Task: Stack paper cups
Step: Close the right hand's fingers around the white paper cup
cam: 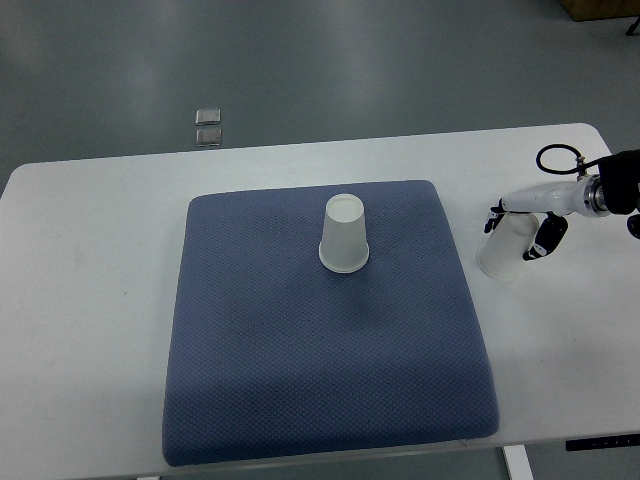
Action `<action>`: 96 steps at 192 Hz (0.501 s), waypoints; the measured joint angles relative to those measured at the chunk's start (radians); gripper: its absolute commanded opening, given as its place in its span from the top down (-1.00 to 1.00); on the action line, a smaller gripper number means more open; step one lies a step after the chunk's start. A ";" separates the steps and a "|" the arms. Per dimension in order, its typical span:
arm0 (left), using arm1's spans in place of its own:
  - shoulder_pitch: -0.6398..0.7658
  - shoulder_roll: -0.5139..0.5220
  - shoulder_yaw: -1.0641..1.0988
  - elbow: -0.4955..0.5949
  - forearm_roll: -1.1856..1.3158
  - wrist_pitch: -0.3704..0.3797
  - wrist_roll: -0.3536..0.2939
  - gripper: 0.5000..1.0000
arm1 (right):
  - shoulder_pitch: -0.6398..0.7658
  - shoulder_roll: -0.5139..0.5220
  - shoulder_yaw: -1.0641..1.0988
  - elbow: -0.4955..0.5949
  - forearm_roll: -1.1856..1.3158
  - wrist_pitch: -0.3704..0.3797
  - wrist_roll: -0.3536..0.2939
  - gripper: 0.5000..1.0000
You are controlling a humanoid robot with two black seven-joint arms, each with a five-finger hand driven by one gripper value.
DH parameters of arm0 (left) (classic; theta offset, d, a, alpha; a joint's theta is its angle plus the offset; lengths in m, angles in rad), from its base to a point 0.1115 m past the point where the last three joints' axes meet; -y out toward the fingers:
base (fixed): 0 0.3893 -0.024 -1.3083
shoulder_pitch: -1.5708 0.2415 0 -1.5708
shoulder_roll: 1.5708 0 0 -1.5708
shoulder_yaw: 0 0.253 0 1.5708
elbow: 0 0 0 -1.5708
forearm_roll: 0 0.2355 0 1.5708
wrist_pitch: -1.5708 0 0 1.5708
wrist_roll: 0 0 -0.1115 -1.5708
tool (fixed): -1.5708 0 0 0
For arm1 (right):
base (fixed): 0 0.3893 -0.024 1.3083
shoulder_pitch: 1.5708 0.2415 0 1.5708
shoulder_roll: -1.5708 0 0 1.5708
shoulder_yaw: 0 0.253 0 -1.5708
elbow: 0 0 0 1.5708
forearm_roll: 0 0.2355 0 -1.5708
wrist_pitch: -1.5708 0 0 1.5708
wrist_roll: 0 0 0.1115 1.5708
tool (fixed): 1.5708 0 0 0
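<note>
Two paper cups are on the white table. One cup stands upside down on the big blue mat, close to the middle of the mat's far half. Its wide rim rests on the mat and its small flat bottom faces up. Nothing touches it.

The second cup is off the mat, on the bare table just to the right of the mat's far right corner. It is upside down too, and it looks a little tilted. The right hand is on this cup. The arm comes in from the right edge, white with a black loop of cable above the wrist. The fingers are curled around the upper part of the cup, dark fingertips on both sides of it, so the hand is clamped on the cup. The cup's rim looks like it is at the table, but I cannot tell if it is really touching or held just above.

The two cups are well apart, with the mat's right edge between them.

Past the far edge of the table, two small grey squares lie on the floor.
</note>
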 measured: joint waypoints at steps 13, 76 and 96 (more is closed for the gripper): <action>0.000 0.000 0.000 0.000 0.000 0.000 0.000 -1.00 | 0.000 0.005 -0.001 -0.002 0.000 0.000 0.001 0.38; 0.000 0.000 0.000 0.000 0.000 0.000 0.000 -1.00 | 0.009 0.007 -0.001 -0.003 0.000 0.000 0.001 0.38; 0.000 0.000 0.000 0.000 0.000 0.000 0.000 -1.00 | 0.015 0.007 0.001 -0.002 0.001 0.000 0.004 0.38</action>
